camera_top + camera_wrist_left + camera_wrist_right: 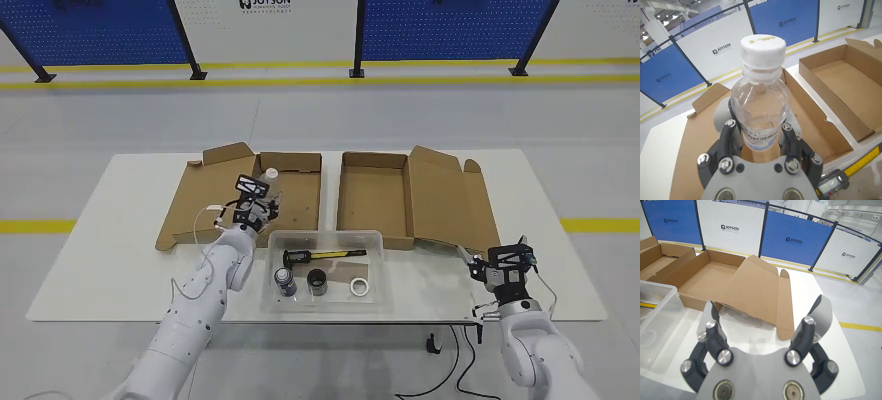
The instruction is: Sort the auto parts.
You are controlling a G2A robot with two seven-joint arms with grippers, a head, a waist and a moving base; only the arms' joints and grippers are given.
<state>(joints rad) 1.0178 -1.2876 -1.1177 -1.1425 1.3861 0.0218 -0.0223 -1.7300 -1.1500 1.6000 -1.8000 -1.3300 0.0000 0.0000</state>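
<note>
Left wrist view shows the left end effector [761, 130] closed around the lower, labelled part of a clear bottle [761, 102]. The white cap [763, 51] points up. The bottle is held over the floor of the left cardboard box [696, 144]; it is not in contact with that floor. The right end effector [765, 306] is spread wide and holds nothing, near the flap of the right cardboard box [715, 279].

Probable faults:
- Slippage – the wall is smooth and thin, and only the base end is clamped, so the bottle may slide down or tilt.
- Crushing, if clamping force is increased.
- Rolling – a round body released above the floor may be carried over the low box wall onto the tabletop [110, 250].
</note>
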